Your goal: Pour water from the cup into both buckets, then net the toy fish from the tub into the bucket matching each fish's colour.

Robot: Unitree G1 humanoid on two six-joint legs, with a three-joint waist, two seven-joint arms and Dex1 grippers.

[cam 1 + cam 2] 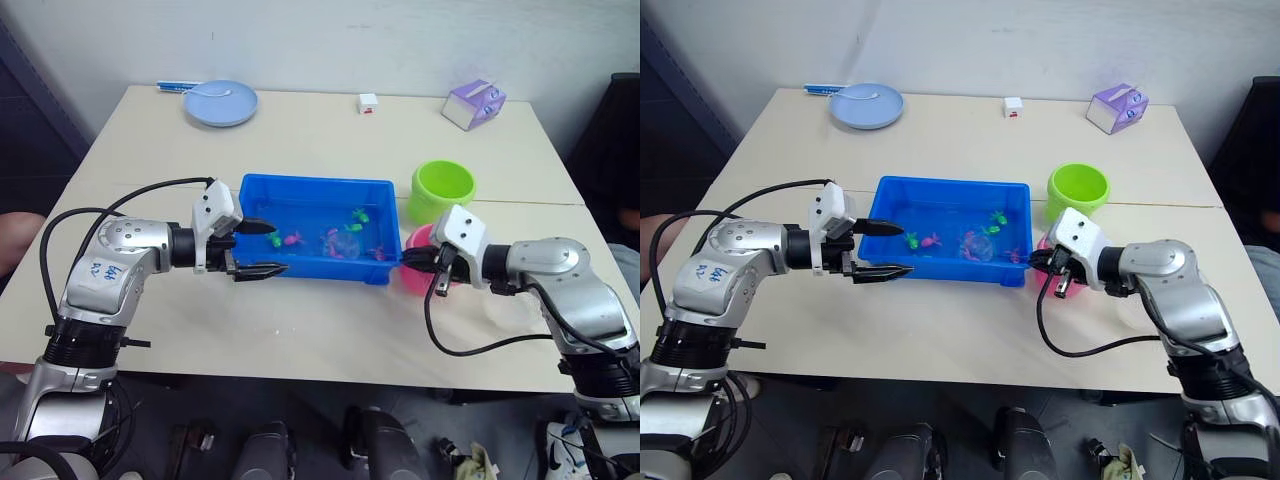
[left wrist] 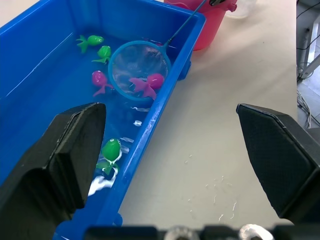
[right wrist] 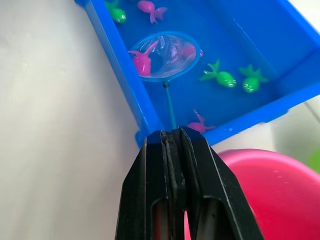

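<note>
The blue tub (image 1: pixel 315 182) holds water and several tiny green and pink toy fish (image 2: pixel 111 149). My right gripper (image 1: pixel 412 260) is shut on the thin handle of a round net (image 3: pixel 164 56) and hovers over the pink bucket (image 1: pixel 415 276) at the tub's right end. The net's hoop lies in the water around a pink fish (image 2: pixel 150 82). My left gripper (image 1: pixel 278 248) stands open at the tub's left near corner, one finger over the water and one outside the wall. The green bucket (image 1: pixel 442 190) stands behind the pink one. The cup is just right of the pink bucket.
At the table's far edge sit a pale blue plate (image 1: pixel 220 103) with a spoon, a small white box (image 1: pixel 368 102) and a purple tissue box (image 1: pixel 474 104). Bare tabletop runs along the near side in front of the tub.
</note>
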